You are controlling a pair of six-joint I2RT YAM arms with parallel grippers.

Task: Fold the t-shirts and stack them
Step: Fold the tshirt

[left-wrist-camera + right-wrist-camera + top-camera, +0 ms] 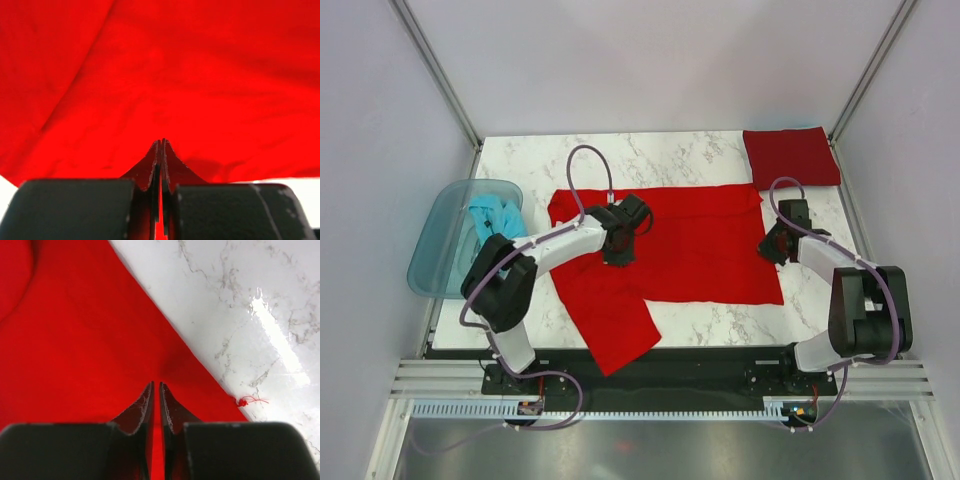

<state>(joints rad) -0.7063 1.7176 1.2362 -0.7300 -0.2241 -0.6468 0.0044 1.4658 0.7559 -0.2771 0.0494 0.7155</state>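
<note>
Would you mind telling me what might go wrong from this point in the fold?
1. Both the left gripper and right gripper pinch only a thin bit of the red t-shirt, so it may slip when lifted.
2. Its lower flap lies over the near edge of the table and could snag.

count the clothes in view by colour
red t-shirt, spread out: 1
dark red shirt, folded: 1
light blue cloth, bundled in the bin: 1
total: 3
</note>
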